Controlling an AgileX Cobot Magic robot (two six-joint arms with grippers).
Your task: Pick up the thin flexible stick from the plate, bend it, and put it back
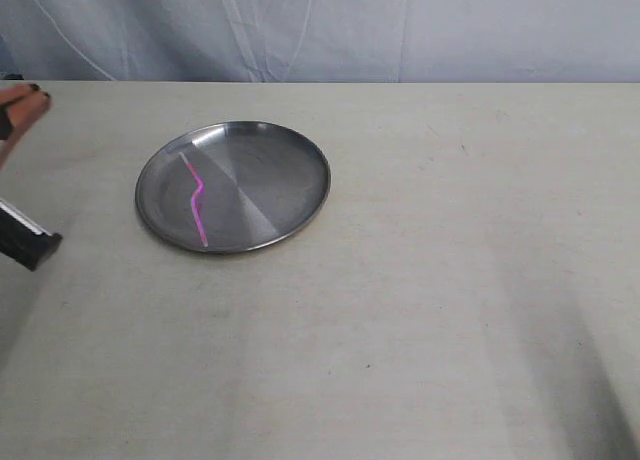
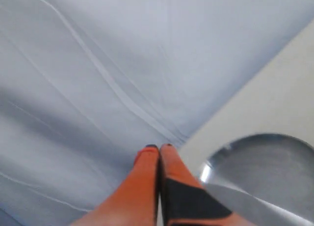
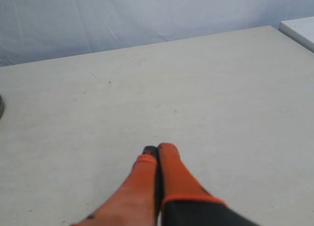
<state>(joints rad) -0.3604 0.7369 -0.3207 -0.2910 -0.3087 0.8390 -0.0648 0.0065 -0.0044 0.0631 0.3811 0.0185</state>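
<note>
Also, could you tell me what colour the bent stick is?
The stick is bright pink; exterior view.

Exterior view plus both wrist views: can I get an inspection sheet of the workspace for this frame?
Surface: pale table, a few faint specks.
Job's things: plate left of centre; thin flexible stick lies kinked in its left half.
Clutter: nothing seen.
Grippers: left gripper shut, empty, off the plate's left side; right gripper shut, empty, over bare table.
Cables: nothing seen.
Surroundings: blue-grey cloth backdrop; white slab just past a table corner.
</note>
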